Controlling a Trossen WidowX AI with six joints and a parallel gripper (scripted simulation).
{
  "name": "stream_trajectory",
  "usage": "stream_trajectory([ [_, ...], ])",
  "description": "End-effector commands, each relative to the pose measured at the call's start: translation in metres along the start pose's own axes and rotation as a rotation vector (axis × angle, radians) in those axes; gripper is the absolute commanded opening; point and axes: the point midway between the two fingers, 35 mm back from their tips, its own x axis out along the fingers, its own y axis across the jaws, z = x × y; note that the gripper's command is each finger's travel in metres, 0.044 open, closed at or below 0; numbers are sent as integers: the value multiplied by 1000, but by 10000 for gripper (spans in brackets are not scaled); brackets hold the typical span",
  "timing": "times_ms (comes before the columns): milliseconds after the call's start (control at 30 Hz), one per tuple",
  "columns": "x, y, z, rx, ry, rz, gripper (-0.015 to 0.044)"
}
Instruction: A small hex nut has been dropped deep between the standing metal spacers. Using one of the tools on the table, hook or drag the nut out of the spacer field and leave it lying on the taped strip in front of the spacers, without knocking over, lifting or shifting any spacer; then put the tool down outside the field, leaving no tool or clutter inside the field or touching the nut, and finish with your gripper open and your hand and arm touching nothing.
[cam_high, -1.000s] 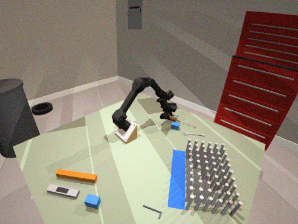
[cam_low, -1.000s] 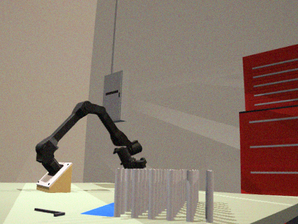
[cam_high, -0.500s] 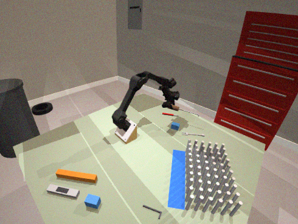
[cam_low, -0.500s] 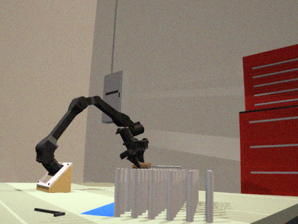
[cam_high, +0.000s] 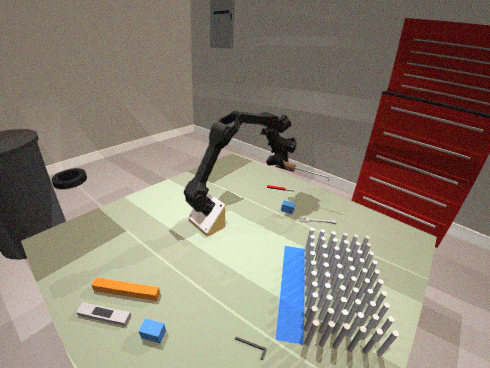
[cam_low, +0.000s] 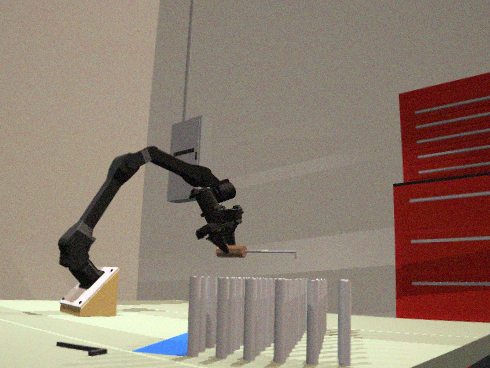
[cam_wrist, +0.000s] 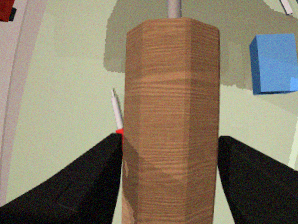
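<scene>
Currently the wooden-handled hook tool (cam_high: 289, 165) (cam_low: 231, 251) (cam_wrist: 172, 115) is held aloft by its handle, clamped in the gripper (cam_high: 283, 164) (cam_low: 227, 250) (cam_wrist: 170, 144), behind the spacer field (cam_high: 345, 290) (cam_low: 250, 320) as seen from above. The pick-up appears done; next, the hooked tip should be brought over the field and lowered between posts without any being brushed. On the field's near-arm side, the blue taped strip (cam_high: 291, 295) (cam_low: 167, 345) is seen. The hex nut cannot be made out; presumably it is hidden among the spacers. The tool's faceted brown handle is joined to a thin grey shaft, its tip bent downward.
</scene>
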Motion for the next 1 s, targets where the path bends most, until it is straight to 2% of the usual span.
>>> stream_trajectory([
  [0, -12, -16, 26, 8, 18, 14, 0],
  [533, -48, -111, 116, -24, 84, 56, 0],
  [967, -72, -203, 164, -76, 80, 76, 0],
])
